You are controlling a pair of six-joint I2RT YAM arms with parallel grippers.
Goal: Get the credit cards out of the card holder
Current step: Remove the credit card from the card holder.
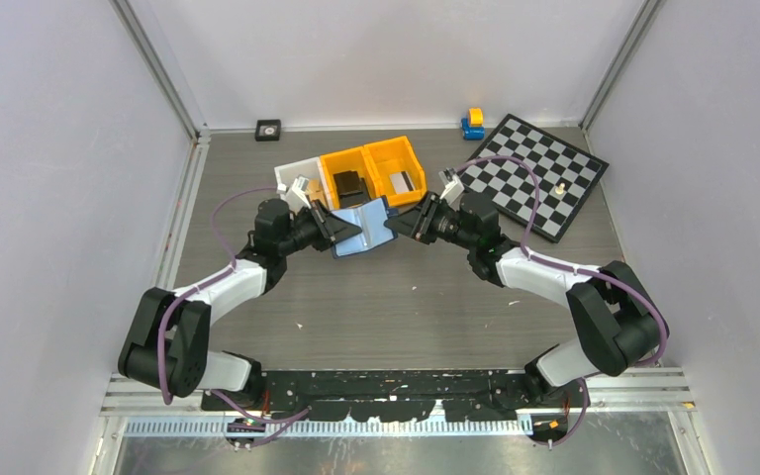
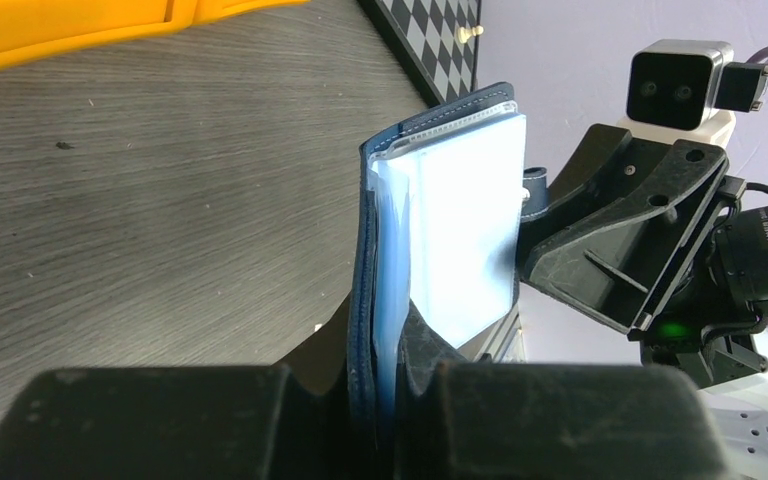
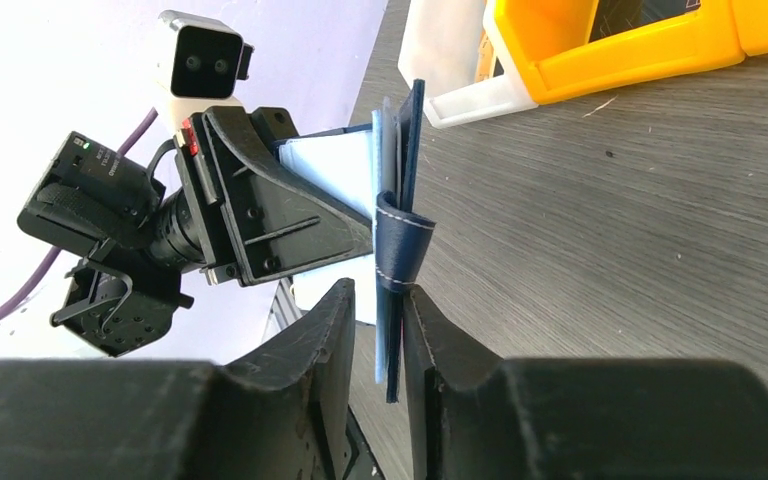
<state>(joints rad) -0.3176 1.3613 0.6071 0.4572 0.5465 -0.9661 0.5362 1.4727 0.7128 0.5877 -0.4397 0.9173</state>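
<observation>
1. The card holder [image 1: 361, 230] is held open in the air between my left gripper [image 1: 341, 230], on its left, and my right gripper [image 1: 397, 226], on its right.
2. The bins [image 1: 371, 170] are sitting side by side on the counter [image 1: 396, 307], just behind the card holder.
3. The chessboard [image 1: 539, 178] is lying right of the bins.

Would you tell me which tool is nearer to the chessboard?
Right. The right tool sits just left of the chessboard; the left tool is farther left, across the card holder.
</observation>
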